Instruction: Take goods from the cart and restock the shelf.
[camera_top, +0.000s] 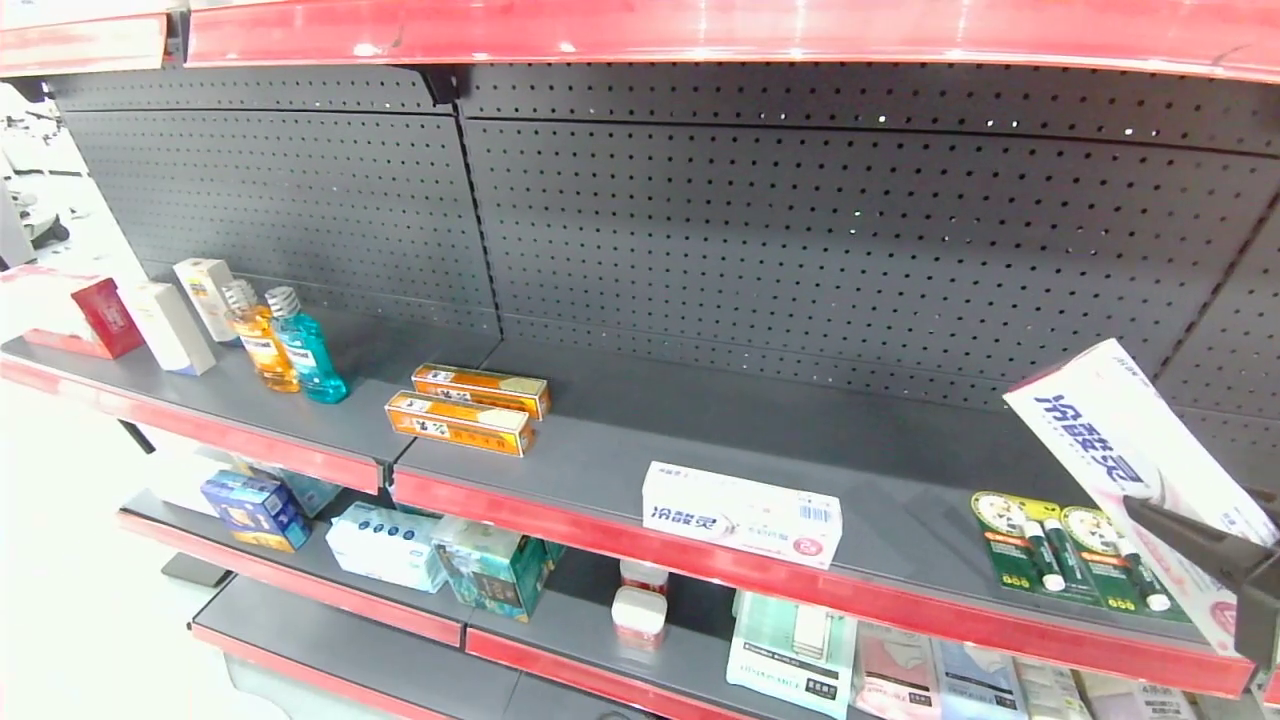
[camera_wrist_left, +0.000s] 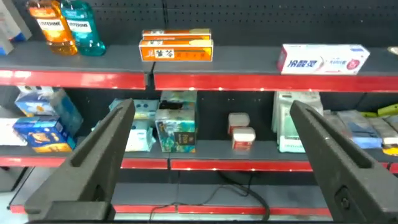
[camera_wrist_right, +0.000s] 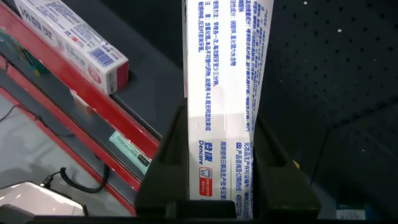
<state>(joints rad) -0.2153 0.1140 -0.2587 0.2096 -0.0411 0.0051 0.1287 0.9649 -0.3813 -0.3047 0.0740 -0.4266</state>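
Left pincer (camera_wrist_left: 211, 107) agape, right pincer (camera_wrist_right: 219, 149) clamped.

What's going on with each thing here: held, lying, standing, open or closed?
right gripper: shut on held toothpaste box
held toothpaste box: tilted above shelf
left gripper: open, empty
shelved toothpaste box: lying flat, shelf front
orange boxes: lying flat
mouthwash bottles: upright, capped

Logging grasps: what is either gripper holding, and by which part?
Right gripper clamps the long white cardboard toothpaste box near its lower end; left gripper, open, holds nothing.
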